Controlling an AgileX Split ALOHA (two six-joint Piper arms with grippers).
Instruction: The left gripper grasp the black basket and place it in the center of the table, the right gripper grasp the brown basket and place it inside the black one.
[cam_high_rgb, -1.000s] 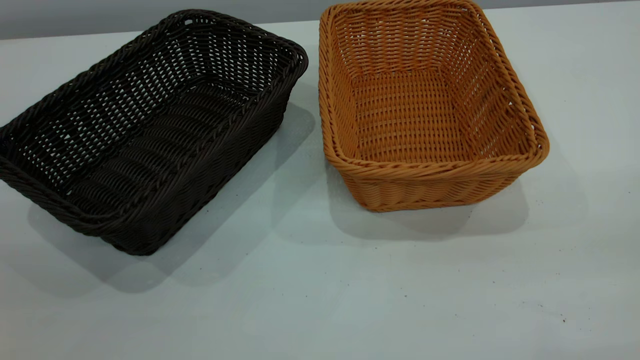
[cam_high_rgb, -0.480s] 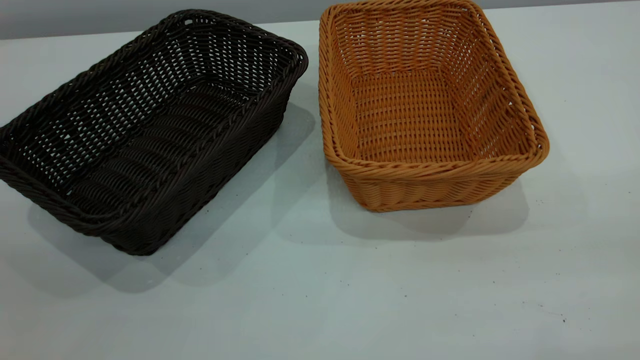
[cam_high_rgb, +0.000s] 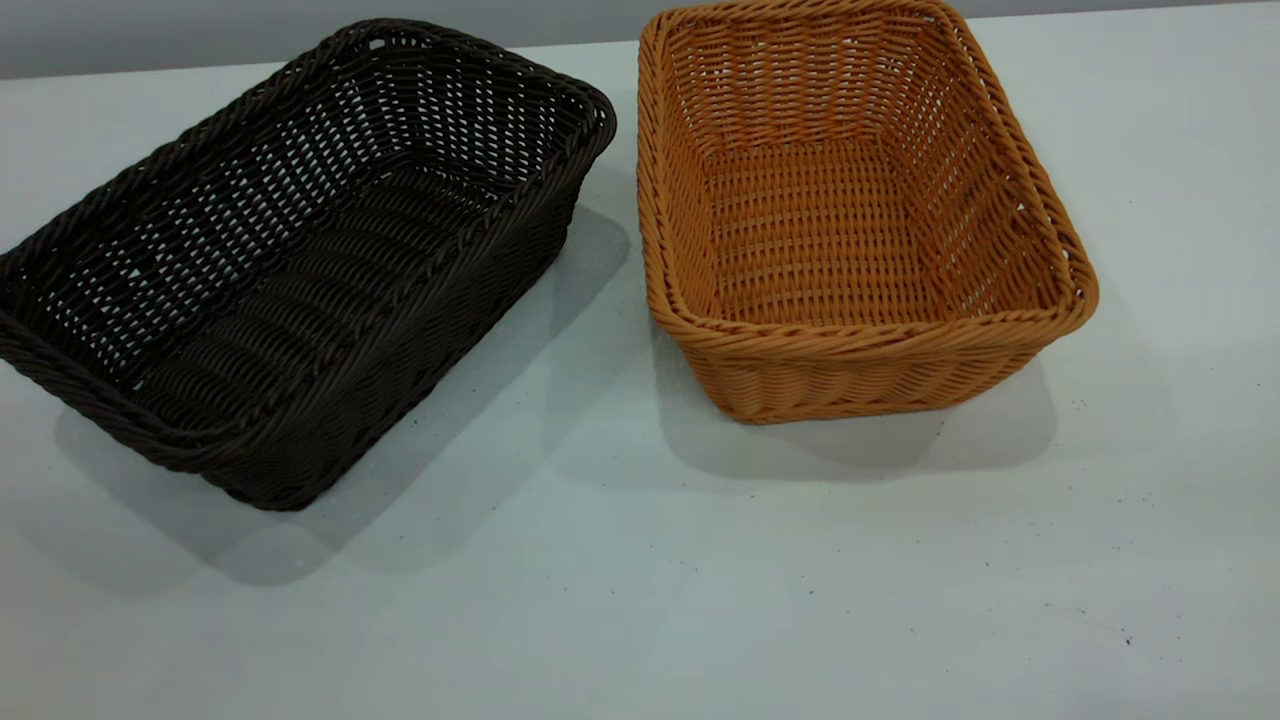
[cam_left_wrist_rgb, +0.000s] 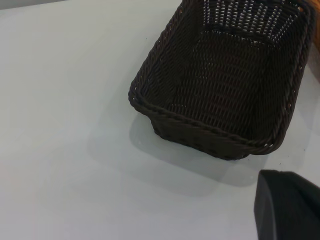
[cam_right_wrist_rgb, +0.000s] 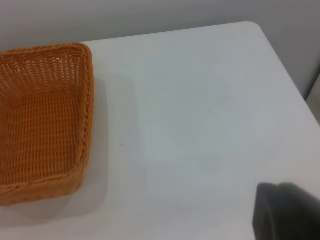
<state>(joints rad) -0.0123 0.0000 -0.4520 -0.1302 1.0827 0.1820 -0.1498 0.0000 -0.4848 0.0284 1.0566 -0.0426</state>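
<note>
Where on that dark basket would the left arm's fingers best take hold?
Probably the braided rim of the black basket, pinched from above with one finger inside and one outside. The basket sits upright and empty on the table, its flared walls too wide apart to span. The rim on the exterior view's left looks nearest that arm.

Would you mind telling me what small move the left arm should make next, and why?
Probably lower the left hand toward the near rim of the black basket to grasp it. Both baskets rest untouched on the table, the black one off to the left and empty, the brown basket beside it, and the black one must reach the centre first.
</note>
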